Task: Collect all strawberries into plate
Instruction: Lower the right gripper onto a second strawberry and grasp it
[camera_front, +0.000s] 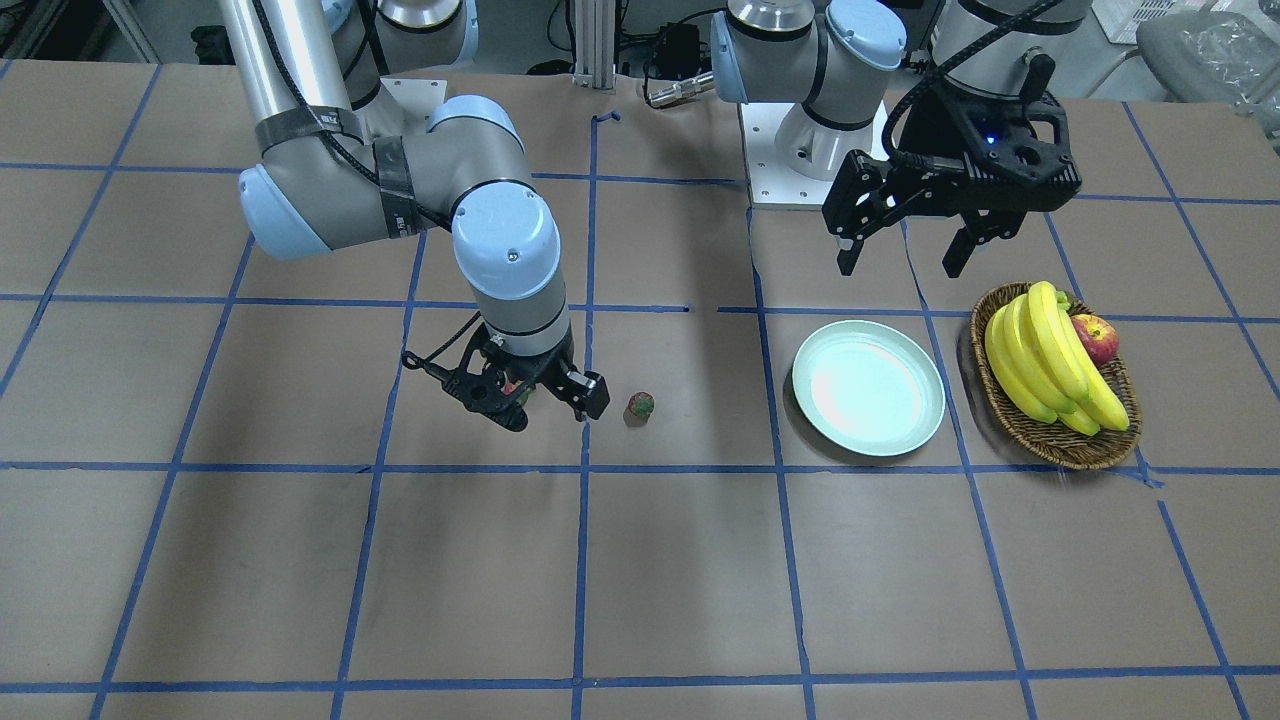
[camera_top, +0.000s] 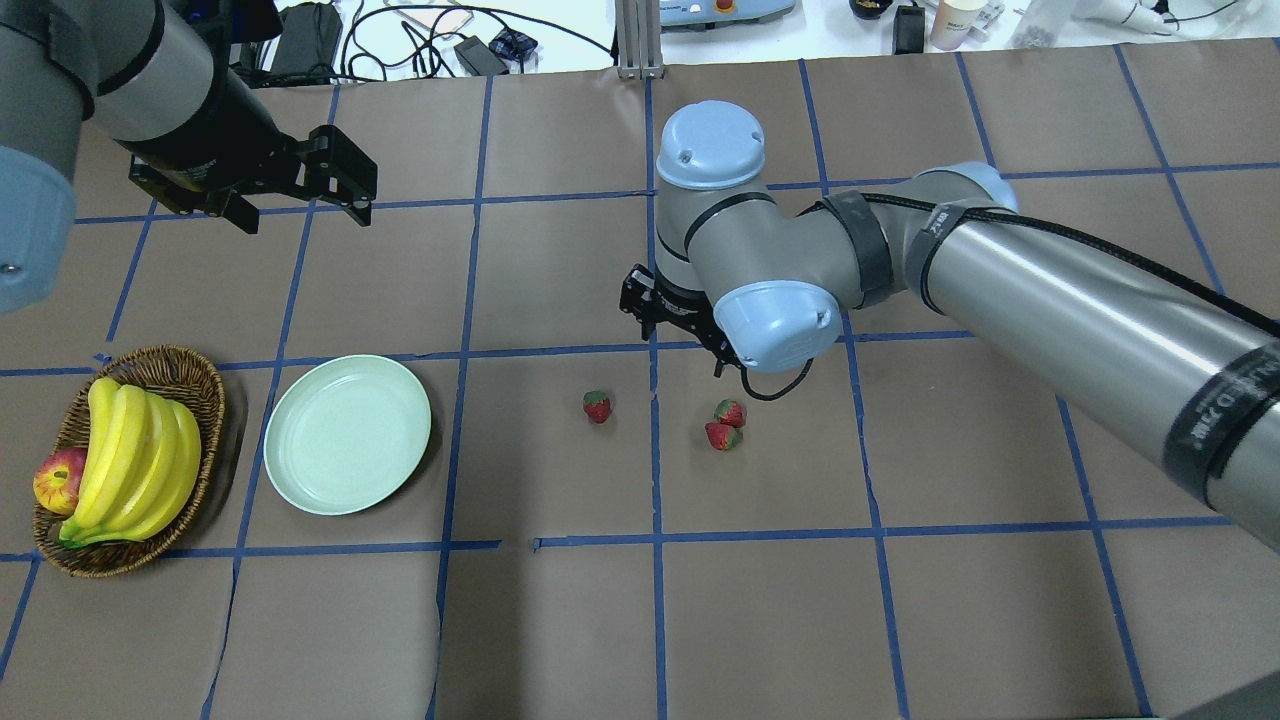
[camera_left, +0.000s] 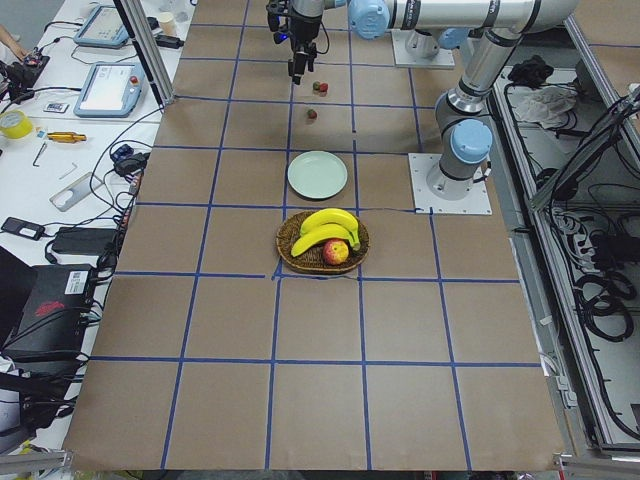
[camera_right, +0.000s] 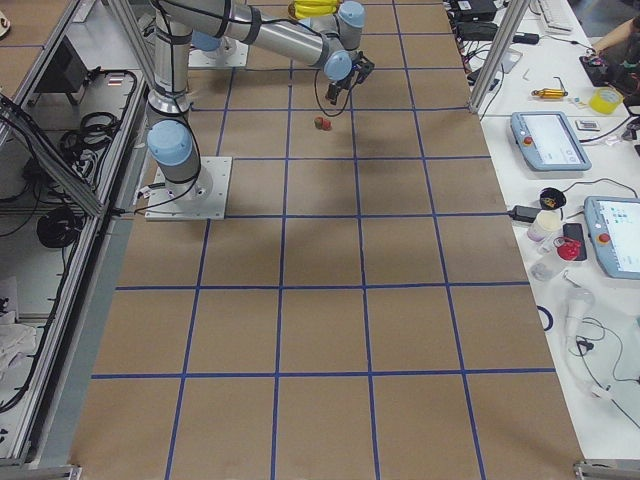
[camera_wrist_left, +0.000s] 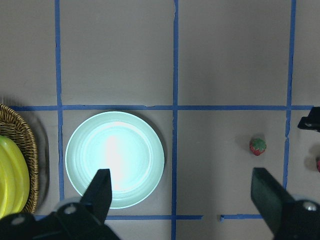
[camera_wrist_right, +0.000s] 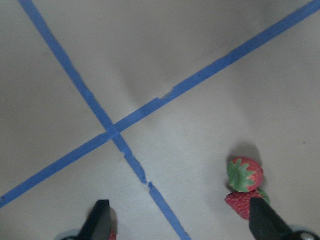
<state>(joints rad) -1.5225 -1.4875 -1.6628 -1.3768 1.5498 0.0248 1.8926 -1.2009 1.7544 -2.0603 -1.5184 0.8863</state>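
Observation:
Three strawberries lie on the brown table: one alone (camera_top: 597, 406) and two touching each other (camera_top: 729, 412) (camera_top: 722, 437). The pale mint plate (camera_top: 347, 434) is empty, left of them in the overhead view. My right gripper (camera_top: 675, 325) hovers open above the table just behind the pair. In the right wrist view its fingers (camera_wrist_right: 100, 220) stand wide apart and the pair (camera_wrist_right: 245, 175) lies by the right finger. In the front view the lone berry (camera_front: 641, 405) sits beside the right gripper (camera_front: 555, 410). My left gripper (camera_top: 305, 218) is open and empty, high behind the plate (camera_wrist_left: 115, 159).
An oval wicker basket (camera_top: 190, 375) with bananas (camera_top: 135, 455) and an apple (camera_top: 58, 480) stands beside the plate, away from the berries. Blue tape lines grid the table. Cables and devices lie past the far edge.

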